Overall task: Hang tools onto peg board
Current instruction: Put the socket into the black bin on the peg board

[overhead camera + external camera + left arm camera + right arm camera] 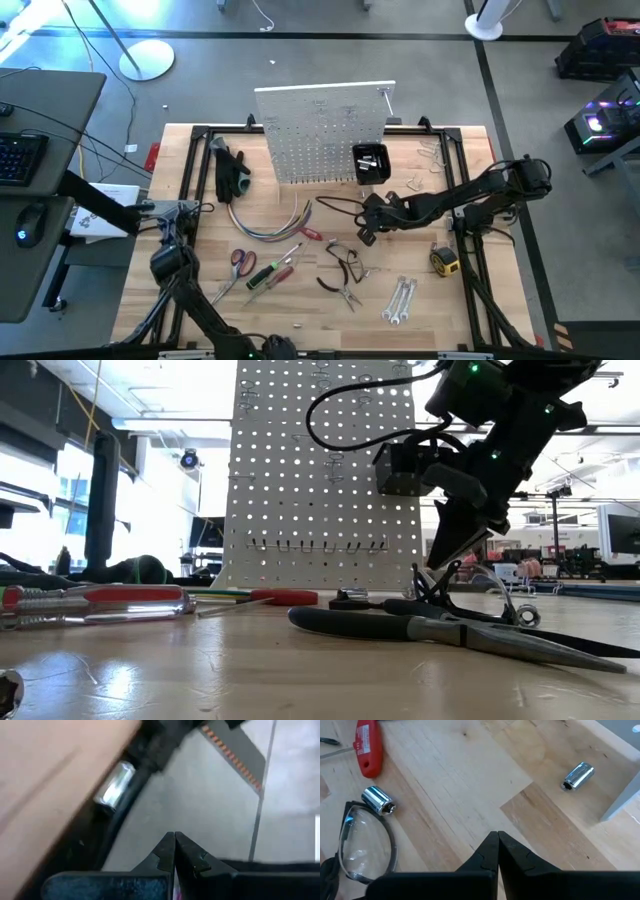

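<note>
Tools are lying scattered over the wooden worktop [200,300] in front of the white peg board [320,135], which is standing upright at the far edge: red-handled scissors [243,263], green and red screwdrivers [272,270], black-handled pliers [345,268], silver wrenches [400,300] and a yellow tape measure [445,262]. The right gripper [366,235] is hovering low over the worktop just ahead of the board, its jaws pressed together and holding nothing. The left gripper [174,851] is moving slowly beyond the middle of the near edge, jaws likewise closed and empty. Judging by their look, the pliers and wrenches are stiff, fairly heavy and smooth, so they could slip; the rubbery pliers handles or a wrench's mid-shank would probably give the surest hold, leaving an end free for a peg.
</note>
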`<control>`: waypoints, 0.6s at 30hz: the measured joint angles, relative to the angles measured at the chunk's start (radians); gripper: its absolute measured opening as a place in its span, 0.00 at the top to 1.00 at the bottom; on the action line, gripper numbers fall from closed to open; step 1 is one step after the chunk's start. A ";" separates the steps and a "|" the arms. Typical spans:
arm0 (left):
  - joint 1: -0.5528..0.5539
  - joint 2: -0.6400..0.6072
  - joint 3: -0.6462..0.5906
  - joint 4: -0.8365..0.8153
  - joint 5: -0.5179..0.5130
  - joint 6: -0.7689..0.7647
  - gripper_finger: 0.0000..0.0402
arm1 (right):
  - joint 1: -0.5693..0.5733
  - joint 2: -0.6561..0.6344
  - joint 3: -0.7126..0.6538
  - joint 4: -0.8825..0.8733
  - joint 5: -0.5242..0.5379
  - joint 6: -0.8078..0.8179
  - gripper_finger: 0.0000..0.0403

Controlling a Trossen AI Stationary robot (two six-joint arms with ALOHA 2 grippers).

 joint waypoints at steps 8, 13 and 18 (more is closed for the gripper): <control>0.005 0.000 0.000 -0.033 -0.097 -0.094 1.00 | 0.001 0.000 0.000 0.000 0.000 0.000 1.00; 0.012 -0.022 0.006 -0.204 -0.099 -0.300 1.00 | 0.000 0.000 0.000 0.000 0.000 0.000 1.00; 0.017 -0.027 0.002 -0.177 -0.118 -0.323 1.00 | 0.001 0.000 0.000 0.000 0.005 0.000 1.00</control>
